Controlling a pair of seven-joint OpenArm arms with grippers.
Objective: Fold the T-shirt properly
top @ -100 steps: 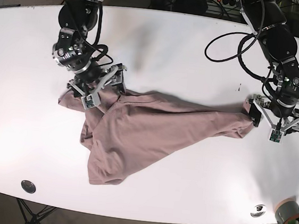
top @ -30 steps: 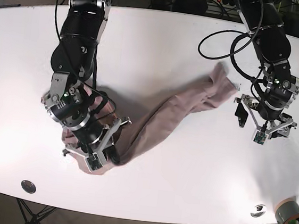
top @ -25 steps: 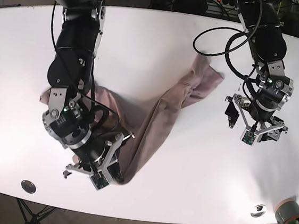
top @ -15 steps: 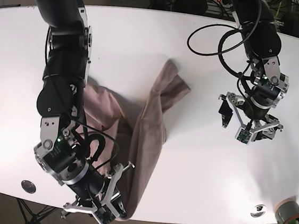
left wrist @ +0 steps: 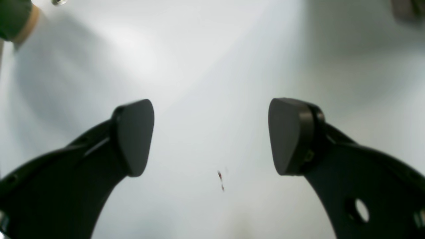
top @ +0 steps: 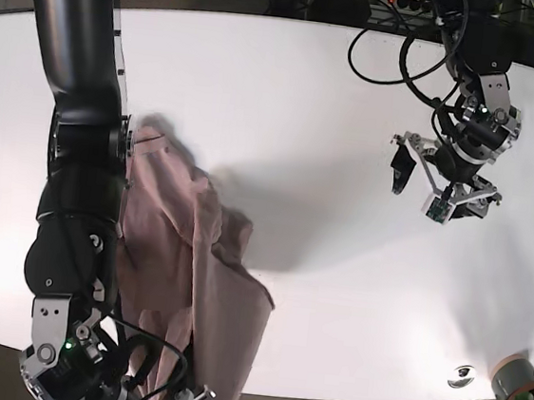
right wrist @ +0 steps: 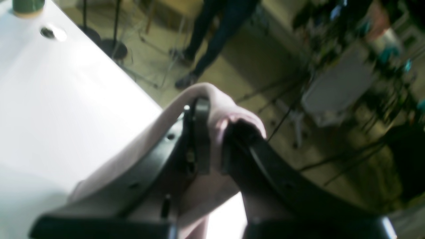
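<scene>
T-shirt has been dragged off toward the table edge | right gripper clenched on cloth | left gripper released, holding nothing | spreading must be redone before folding.

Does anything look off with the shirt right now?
Yes. The T-shirt is bunched and twisted along the table's near-left edge, not spread flat, with part hanging past it. Only the right gripper holds it; the left gripper is open and away from the shirt.
</scene>
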